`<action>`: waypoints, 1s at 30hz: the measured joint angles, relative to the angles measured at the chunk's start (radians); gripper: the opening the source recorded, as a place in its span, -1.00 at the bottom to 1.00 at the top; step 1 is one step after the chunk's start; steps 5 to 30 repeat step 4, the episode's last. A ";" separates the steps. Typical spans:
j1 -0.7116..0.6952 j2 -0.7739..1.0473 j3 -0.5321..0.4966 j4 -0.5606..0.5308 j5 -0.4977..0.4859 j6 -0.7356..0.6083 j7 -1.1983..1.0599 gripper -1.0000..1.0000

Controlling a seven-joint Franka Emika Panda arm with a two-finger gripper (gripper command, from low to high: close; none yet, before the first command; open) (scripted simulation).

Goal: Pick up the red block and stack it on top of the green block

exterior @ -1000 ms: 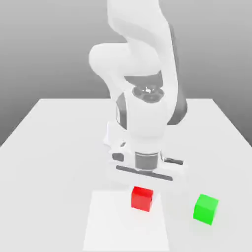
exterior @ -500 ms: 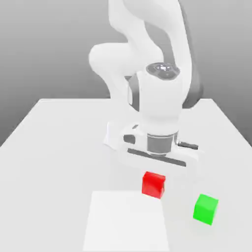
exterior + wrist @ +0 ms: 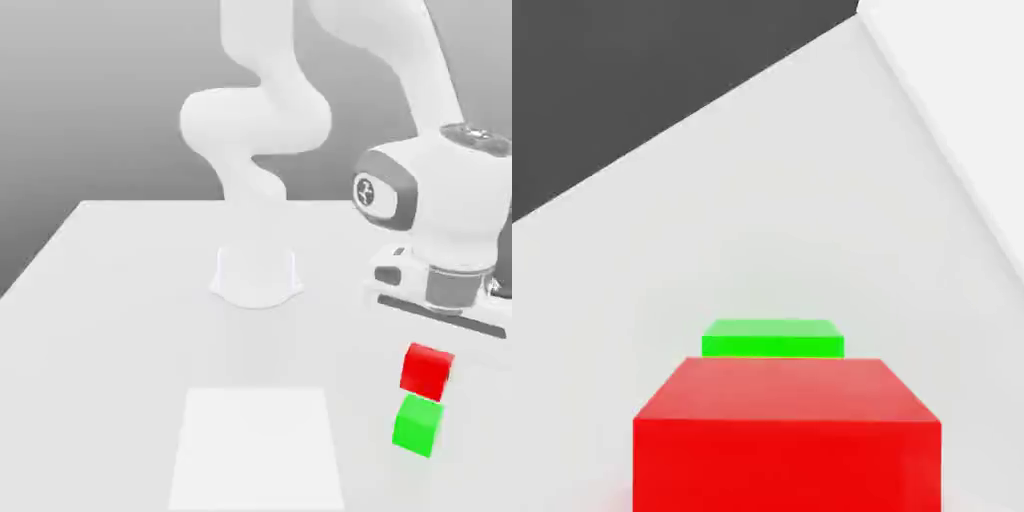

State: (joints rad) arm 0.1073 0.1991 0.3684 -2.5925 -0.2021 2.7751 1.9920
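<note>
The red block (image 3: 427, 370) hangs in the air under my gripper (image 3: 435, 335), which is shut on it. Directly below it, with a small gap between them, the green block (image 3: 417, 425) rests on the white table (image 3: 120, 300) near the exterior view's right. From the hand view, the red block (image 3: 787, 435) is large and close, and the top of the green block (image 3: 773, 339) shows just beyond its far edge.
The arm's round base (image 3: 256, 276) stands at the table's middle back. A lighter square patch (image 3: 258, 450) lies on the table near the front, to the left of the blocks. The table's right edge runs well away from the green block.
The gripper has carried the red block up off the square patch and to the exterior view's right, until it hangs over the green block. The green block has stayed put.
</note>
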 joint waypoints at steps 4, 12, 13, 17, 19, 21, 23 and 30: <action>0.012 0.022 -0.016 0.001 -0.022 0.018 0.016 1.00; 0.012 0.022 -0.016 0.001 -0.022 0.018 0.016 1.00; 0.012 0.022 -0.016 0.001 -0.022 0.018 0.016 1.00; 0.012 0.022 -0.016 0.001 -0.022 0.018 0.016 1.00; 0.012 0.022 -0.016 0.001 -0.022 0.018 0.016 1.00; 0.012 0.022 -0.016 0.001 -0.022 0.018 0.016 1.00; 0.012 0.022 -0.016 0.001 -0.022 0.018 0.016 1.00; 0.012 0.022 -0.016 0.001 -0.022 0.018 0.016 1.00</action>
